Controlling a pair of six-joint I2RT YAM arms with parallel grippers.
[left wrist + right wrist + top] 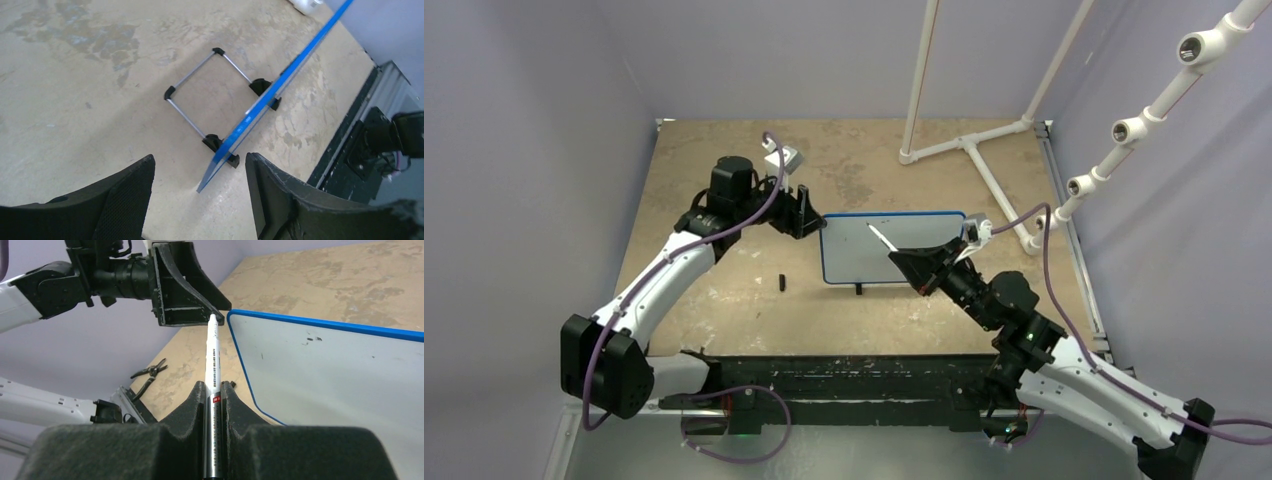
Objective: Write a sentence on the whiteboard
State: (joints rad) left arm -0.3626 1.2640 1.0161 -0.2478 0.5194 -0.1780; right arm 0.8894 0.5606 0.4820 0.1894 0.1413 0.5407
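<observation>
The whiteboard (894, 255), white with a blue rim, stands tilted on black feet at mid-table. My right gripper (916, 263) is shut on a white marker (882, 238), whose tip points at the board's upper left part; I cannot tell if it touches. In the right wrist view the marker (212, 355) sticks out of my shut right gripper (214, 390), left of the board (340, 385). No sentence shows there, only tiny black specks (313, 339). My left gripper (809, 215) is open at the board's left corner, whose edge (270, 95) lies between the fingers (127, 195) untouched.
A small black cap-like piece (781, 282) lies left of the board. A wire stand (200, 90) props the board from behind. A white pipe frame (969, 145) stands at the back right. Pliers (150, 372) lie near the table's near edge.
</observation>
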